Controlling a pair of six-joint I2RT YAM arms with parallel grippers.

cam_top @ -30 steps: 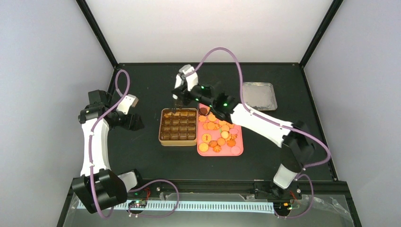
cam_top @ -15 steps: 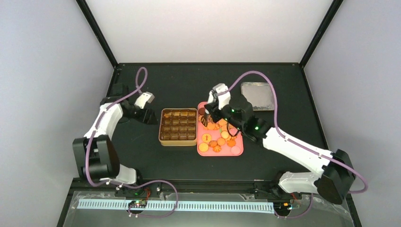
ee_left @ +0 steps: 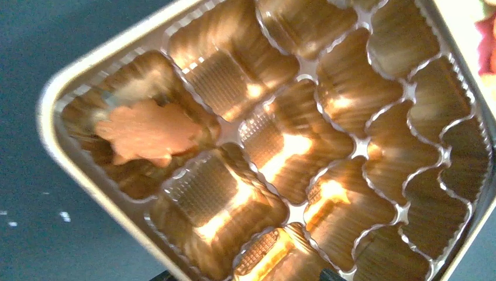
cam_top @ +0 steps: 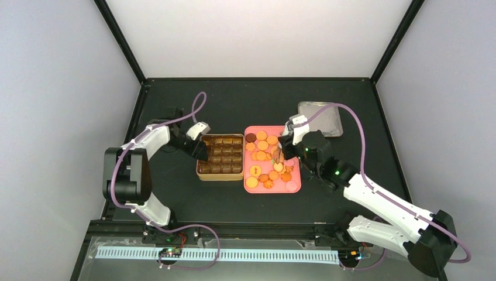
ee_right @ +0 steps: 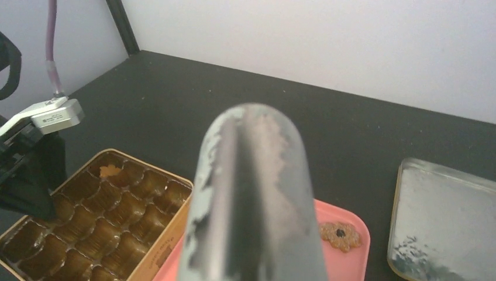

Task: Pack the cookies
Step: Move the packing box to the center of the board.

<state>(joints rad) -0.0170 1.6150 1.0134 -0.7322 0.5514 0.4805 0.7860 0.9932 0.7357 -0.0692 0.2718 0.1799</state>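
Note:
Several cookies (cam_top: 262,145), mostly round and orange, lie on the pink tray (cam_top: 295,186). One flower-shaped cookie (ee_left: 146,132) sits in a corner compartment of the gold tin (cam_top: 220,175); it also shows in the right wrist view as the cookie (ee_right: 109,171). My left gripper (cam_top: 199,150) hangs at the tin's left edge. Its jaws stand apart across the tin rim (ee_left: 76,170), gripping nothing. My right gripper (cam_top: 290,147) is shut on the metal tongs (ee_right: 251,199), whose tips hang over the tray's cookies. A flower cookie with a dark centre (ee_right: 340,232) lies beyond the tongs.
A silver lid (cam_top: 320,119) lies on the black table behind and right of the tray, also seen as the lid (ee_right: 444,222). The tin and tray stand side by side, touching. Grey walls close in the table on three sides.
My left arm has swung right to the tin's left edge and its jaws have narrowed. My right arm has carried the tongs from the tin's far corner rightward over the tray.

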